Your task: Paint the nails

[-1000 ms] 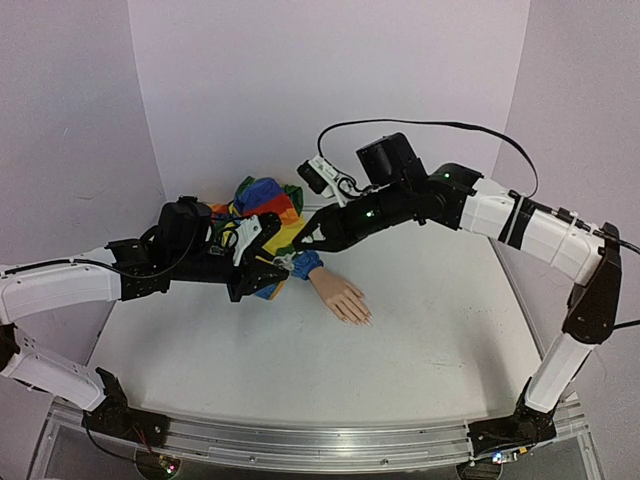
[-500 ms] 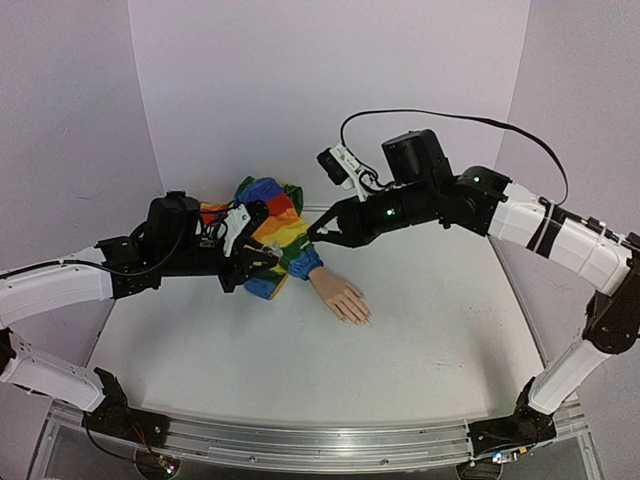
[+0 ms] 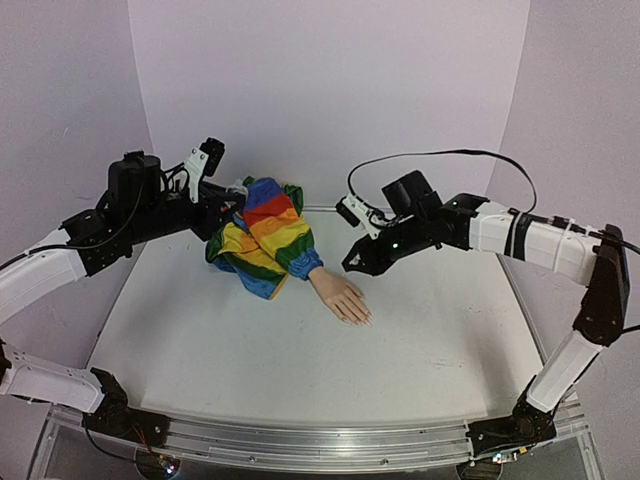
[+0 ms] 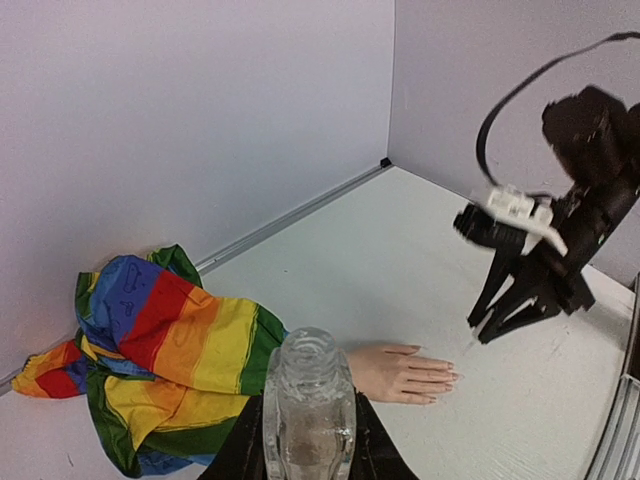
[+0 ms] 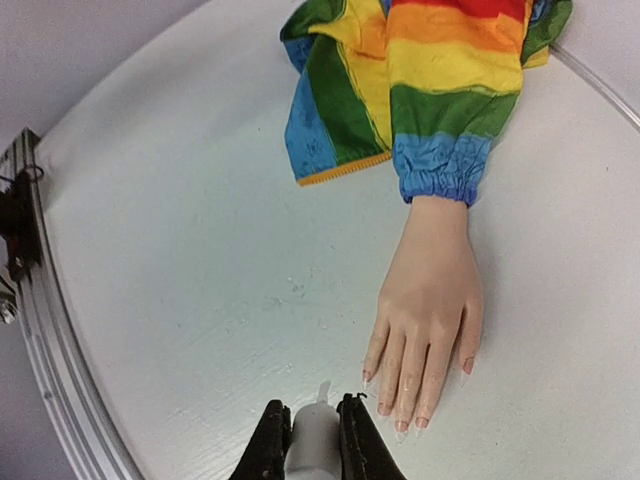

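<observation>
From my right hand (image 5: 305, 442), clamped on the white brush cap (image 5: 316, 432), the nails (image 5: 399, 424) lie near at 1 o'clock on the desk (image 5: 200, 250), mannequin fingers (image 5: 410, 372) pointing to 6, while my left hand (image 4: 308, 455), clamped on the open bottle (image 4: 308, 395), sits farther off.
</observation>
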